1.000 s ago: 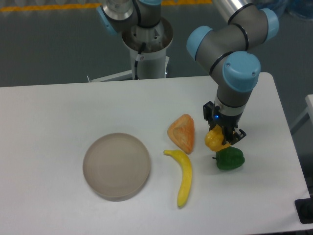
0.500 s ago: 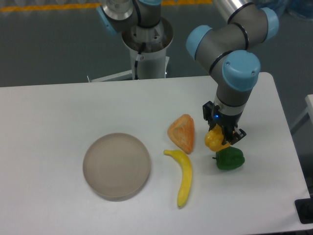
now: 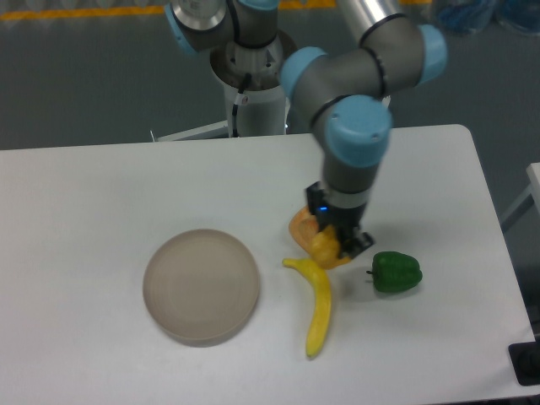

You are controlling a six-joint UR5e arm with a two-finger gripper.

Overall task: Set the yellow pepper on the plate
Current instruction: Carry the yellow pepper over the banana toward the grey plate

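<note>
The gripper [image 3: 332, 245] clamps the yellow pepper [image 3: 322, 247] between its jaws, above an orange fruit slice [image 3: 300, 226]. The plate [image 3: 201, 286] lies well off to the jaws' side. Carry high enough to clear the banana [image 3: 315, 305], releasing over the plate's centre.

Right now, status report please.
Gripper shut on yellow pepper, carried over the orange slice. Plate empty. Banana lies between.

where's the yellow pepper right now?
Held in the gripper, the yellow pepper sits right of centre, over the orange fruit slice, just above the banana, between the plate and the green pepper.
</note>
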